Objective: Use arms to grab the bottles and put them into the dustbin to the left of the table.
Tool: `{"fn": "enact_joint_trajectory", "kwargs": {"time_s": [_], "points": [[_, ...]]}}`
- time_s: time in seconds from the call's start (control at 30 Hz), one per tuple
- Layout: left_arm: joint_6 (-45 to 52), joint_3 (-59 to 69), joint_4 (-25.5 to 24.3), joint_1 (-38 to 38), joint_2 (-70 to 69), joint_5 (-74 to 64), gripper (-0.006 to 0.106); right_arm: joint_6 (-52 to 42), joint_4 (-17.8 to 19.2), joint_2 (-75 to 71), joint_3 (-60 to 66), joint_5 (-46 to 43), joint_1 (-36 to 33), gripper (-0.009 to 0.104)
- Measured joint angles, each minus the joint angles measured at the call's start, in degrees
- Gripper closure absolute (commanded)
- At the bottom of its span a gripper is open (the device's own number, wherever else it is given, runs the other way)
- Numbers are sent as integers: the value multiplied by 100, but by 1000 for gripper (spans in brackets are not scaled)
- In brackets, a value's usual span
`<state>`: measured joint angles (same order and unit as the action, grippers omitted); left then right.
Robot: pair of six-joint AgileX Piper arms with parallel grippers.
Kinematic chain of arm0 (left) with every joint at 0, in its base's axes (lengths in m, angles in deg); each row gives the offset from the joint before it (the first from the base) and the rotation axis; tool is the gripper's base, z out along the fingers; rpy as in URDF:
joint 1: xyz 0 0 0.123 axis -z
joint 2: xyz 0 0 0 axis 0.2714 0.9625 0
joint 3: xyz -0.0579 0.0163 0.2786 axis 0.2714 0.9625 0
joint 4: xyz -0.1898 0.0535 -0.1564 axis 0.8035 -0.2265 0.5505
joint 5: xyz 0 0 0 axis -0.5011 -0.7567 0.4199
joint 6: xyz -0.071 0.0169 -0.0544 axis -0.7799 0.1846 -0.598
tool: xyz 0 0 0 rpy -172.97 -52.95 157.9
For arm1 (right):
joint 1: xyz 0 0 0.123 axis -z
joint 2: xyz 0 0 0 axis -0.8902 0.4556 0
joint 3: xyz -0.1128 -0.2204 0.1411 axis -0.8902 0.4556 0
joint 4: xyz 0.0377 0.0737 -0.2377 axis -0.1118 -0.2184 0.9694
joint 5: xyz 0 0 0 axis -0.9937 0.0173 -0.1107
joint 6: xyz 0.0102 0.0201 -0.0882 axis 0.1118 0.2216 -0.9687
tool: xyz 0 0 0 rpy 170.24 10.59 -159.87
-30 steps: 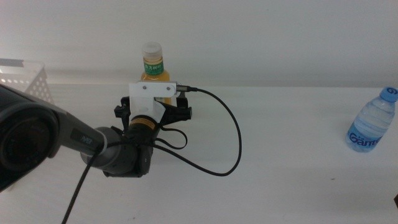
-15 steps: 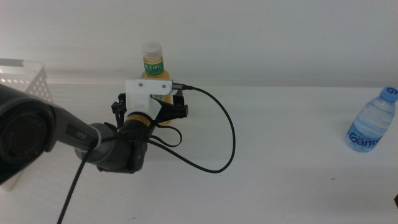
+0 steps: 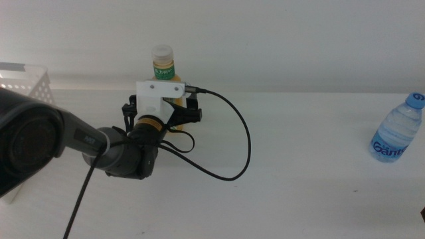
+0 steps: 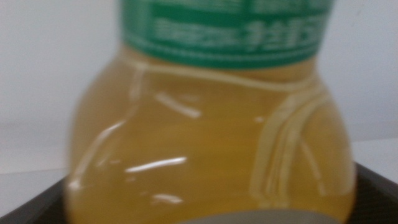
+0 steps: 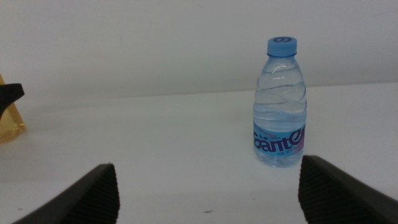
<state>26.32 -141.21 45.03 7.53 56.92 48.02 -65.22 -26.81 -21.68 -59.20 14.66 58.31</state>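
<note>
The black blocky left gripper (image 3: 178,114) sits at the far middle-left of the broad white table (image 3: 305,166), its jaws on either side of the yellow tea bottle with white cap and green label (image 3: 163,68); they are open and do not clamp it. The right gripper (image 5: 208,186) waits released, facing the upright clear blue-capped water bottle (image 5: 280,106). The white perforated plastic dustbin (image 3: 26,83) stands at the left edge.
</note>
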Motion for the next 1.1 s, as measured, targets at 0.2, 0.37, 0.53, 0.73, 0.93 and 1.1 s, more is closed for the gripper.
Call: {"fn": "enact_joint_trajectory", "kwargs": {"time_s": [0.2,0.37,0.53,0.73,0.93,1.1], "points": [[-62,-51,-234,-74,12,0,8,0,0,0,0,0,0,18],[-112,-98,-222,-83,12,-55,10,0,0,0,0,0,0,18],[-112,-138,-222,-83,12,-133,27,0,0,0,0,0,0,18],[-101,-290,-376,-97,23,-401,75,0,0,0,0,0,0,18],[0,-378,-512,-97,31,-564,102,0,0,0,0,0,0,18],[157,-274,-354,-84,-20,-502,102,0,0,0,0,0,0,18]]}}
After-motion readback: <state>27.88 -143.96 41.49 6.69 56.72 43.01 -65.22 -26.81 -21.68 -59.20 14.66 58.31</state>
